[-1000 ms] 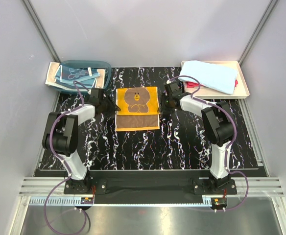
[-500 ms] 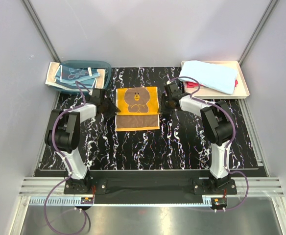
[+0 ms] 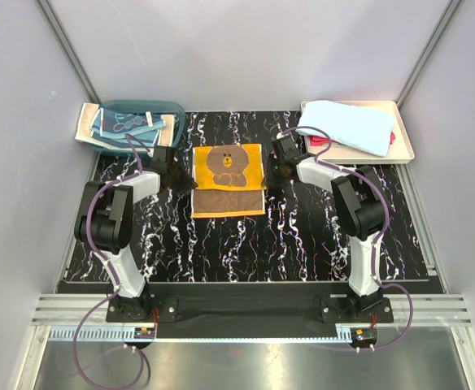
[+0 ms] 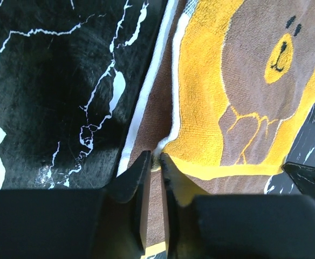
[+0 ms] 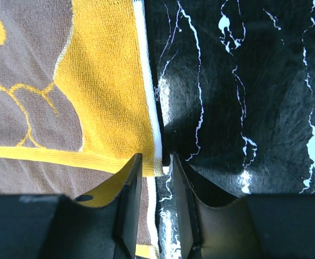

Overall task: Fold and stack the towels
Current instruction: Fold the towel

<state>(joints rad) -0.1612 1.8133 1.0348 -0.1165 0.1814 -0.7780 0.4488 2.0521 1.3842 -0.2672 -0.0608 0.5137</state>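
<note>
The orange-yellow bear towel (image 3: pixel 228 180) lies on the black marble table, its far part folded over the brown lower part. My left gripper (image 3: pixel 190 182) is at the towel's left edge; in the left wrist view (image 4: pixel 153 157) its jaws are nearly together, pinching the folded layer's corner (image 4: pixel 163 147). My right gripper (image 3: pixel 268 177) is at the towel's right edge; in the right wrist view (image 5: pixel 155 157) its jaws stand apart, straddling the folded corner (image 5: pixel 156 162) without closing on it. A light blue towel (image 3: pixel 347 123) lies over a red one (image 3: pixel 393 138).
A teal basin (image 3: pixel 172 110) at the back left holds blue cloths (image 3: pixel 124 123). A cream tray (image 3: pixel 404 150) at the back right carries the light blue and red towels. Grey walls close in both sides and the back.
My left gripper has stayed at the towel's left edge and closed on the folded corner. The right gripper has barely shifted. The towel has not moved.
</note>
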